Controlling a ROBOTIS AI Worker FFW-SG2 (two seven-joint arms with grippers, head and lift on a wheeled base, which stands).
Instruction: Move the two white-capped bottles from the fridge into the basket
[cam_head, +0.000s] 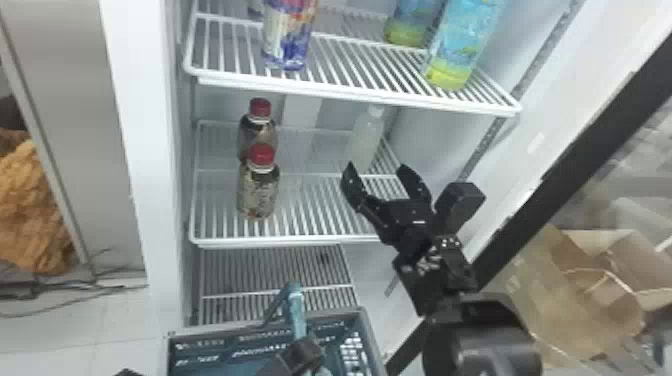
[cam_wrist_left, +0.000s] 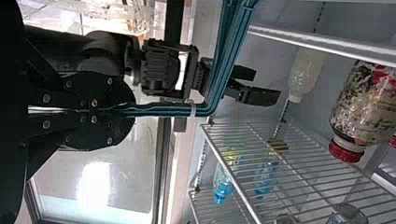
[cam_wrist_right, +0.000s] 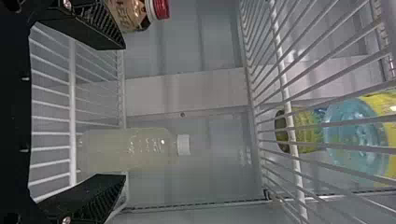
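A: How do the right gripper's jaws stand?

B: The right gripper (cam_head: 376, 168) has its two flat black fingers wide apart, at the middle shelf.

A: And the bottle?

B: The pale, cloudy bottle with a white cap (cam_head: 367, 135) stands upright on the white wire shelf (cam_head: 320, 220), beyond the fingertips. The right wrist view shows it in the opening between the fingers, nearer one of them; whether it touches that one, I can't tell.

A: The left?

B: The left gripper (cam_head: 299, 354) has its jaws together, clamped on the teal handle (cam_head: 296, 305) of the grey-blue plastic basket (cam_head: 372, 332), below the shelves.

A: Other bottles?

B: Two dark, red-capped ones (cam_head: 258, 192) stand well apart from the right fingers.
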